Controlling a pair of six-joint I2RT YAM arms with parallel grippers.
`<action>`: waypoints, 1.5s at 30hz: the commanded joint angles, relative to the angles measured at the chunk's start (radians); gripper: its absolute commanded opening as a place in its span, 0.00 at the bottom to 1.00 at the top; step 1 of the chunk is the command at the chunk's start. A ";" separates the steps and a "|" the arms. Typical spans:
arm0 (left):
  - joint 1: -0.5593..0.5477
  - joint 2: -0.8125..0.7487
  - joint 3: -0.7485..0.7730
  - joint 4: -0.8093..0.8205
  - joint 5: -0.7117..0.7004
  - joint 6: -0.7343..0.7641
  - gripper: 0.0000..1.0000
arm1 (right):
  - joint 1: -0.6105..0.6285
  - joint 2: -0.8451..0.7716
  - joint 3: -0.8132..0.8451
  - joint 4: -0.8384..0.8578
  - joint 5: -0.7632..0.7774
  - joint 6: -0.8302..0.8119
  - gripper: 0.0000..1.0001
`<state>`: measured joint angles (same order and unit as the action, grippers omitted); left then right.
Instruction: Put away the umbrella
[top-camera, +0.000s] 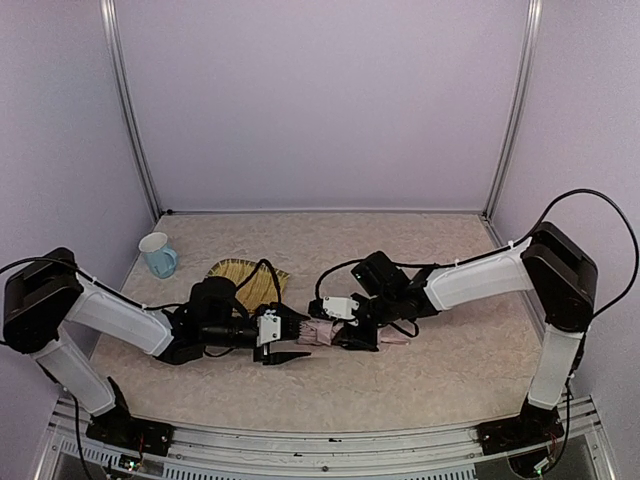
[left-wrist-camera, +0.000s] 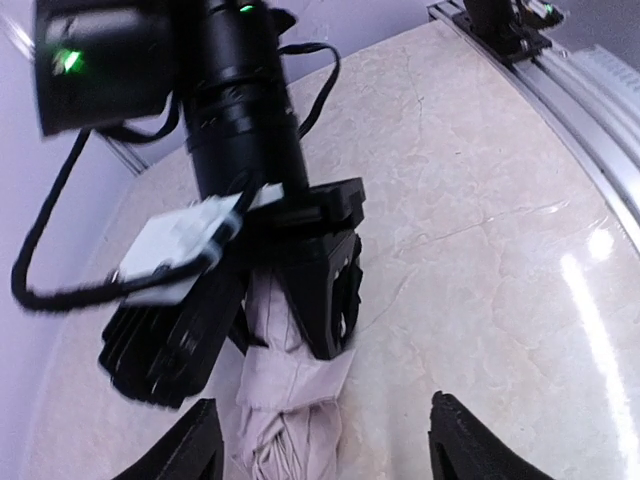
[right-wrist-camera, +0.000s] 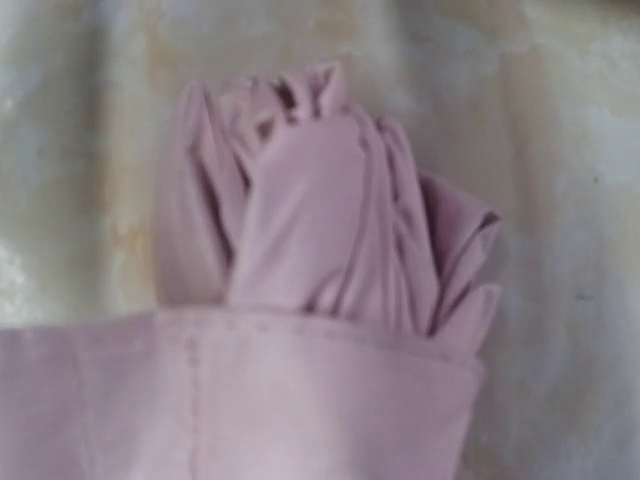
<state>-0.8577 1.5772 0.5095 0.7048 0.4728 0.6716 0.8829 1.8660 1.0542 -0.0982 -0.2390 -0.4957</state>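
The umbrella (top-camera: 320, 332) is folded into a pale pink bundle and lies on the table between the two arms. A fabric band wraps it, seen close up in the right wrist view (right-wrist-camera: 330, 300). My right gripper (top-camera: 347, 327) is shut across its middle; in the left wrist view its black fingers (left-wrist-camera: 325, 290) flank the fabric (left-wrist-camera: 290, 400). My left gripper (top-camera: 290, 340) is open, and the umbrella's near end lies between its fingertips (left-wrist-camera: 200, 440), close to the left one and not touching. The handle and strap are hidden.
A pale blue mug (top-camera: 158, 254) stands at the back left. A woven yellow straw mat (top-camera: 243, 277) lies behind the left arm. The metal base rail (left-wrist-camera: 580, 80) runs along the near edge. Purple walls enclose the table.
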 joint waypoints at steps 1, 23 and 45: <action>-0.065 0.043 0.058 0.001 -0.248 0.217 0.73 | -0.016 0.102 0.007 -0.164 -0.104 0.050 0.12; -0.093 0.219 0.207 -0.080 -0.342 0.281 0.00 | -0.068 0.154 0.068 -0.193 -0.211 0.108 0.12; -0.161 0.288 0.313 -0.159 -0.114 0.138 0.00 | -0.257 0.259 0.144 0.049 -0.467 0.573 0.00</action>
<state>-0.9478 1.8217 0.7631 0.6048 0.2165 0.8135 0.6807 2.0346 1.1927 -0.1661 -0.8330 -0.0624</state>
